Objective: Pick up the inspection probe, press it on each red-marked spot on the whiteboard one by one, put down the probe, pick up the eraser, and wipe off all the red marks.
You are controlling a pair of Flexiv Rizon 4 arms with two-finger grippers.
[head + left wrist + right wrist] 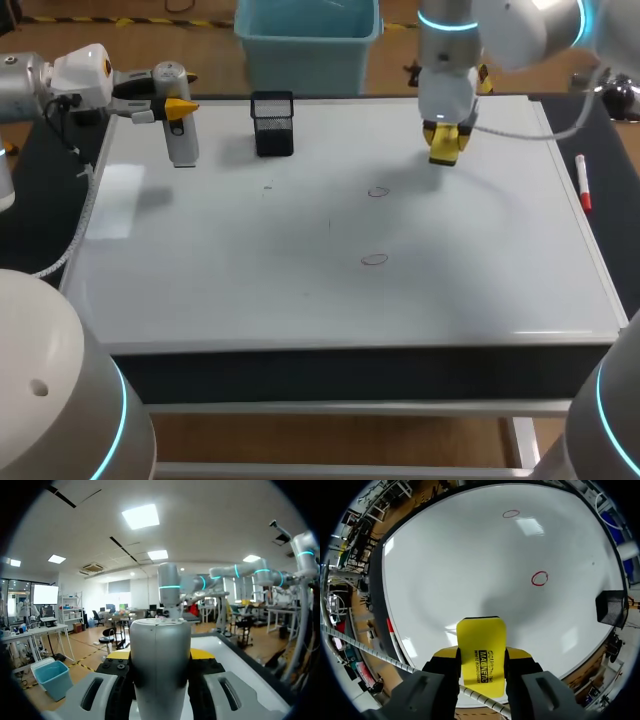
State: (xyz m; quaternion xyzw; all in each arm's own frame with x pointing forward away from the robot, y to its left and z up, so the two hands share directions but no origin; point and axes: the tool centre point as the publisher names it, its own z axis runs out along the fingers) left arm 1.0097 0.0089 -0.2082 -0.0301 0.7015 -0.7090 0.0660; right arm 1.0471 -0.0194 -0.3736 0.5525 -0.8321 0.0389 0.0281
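Observation:
The grey cylindrical probe (180,135) is held upright in the air above the whiteboard's (250,270) back left corner, with my left gripper (180,107) shut on it from the side. In the left wrist view the probe (160,665) fills the gap between the yellow-tipped fingers (202,653). My right gripper (445,138) hangs over the back right of the board, shut on the yellow eraser (447,145). The eraser (481,650) sticks out ahead of that gripper's fingers, above the board. Two red circles (377,192) (374,260) are drawn mid-board, also in the right wrist view (539,578) (510,514).
A black mesh pen holder (272,123) stands on the board's back edge, right of the probe; it also shows in the right wrist view (611,607). A red and white marker (583,182) lies along the right rim.

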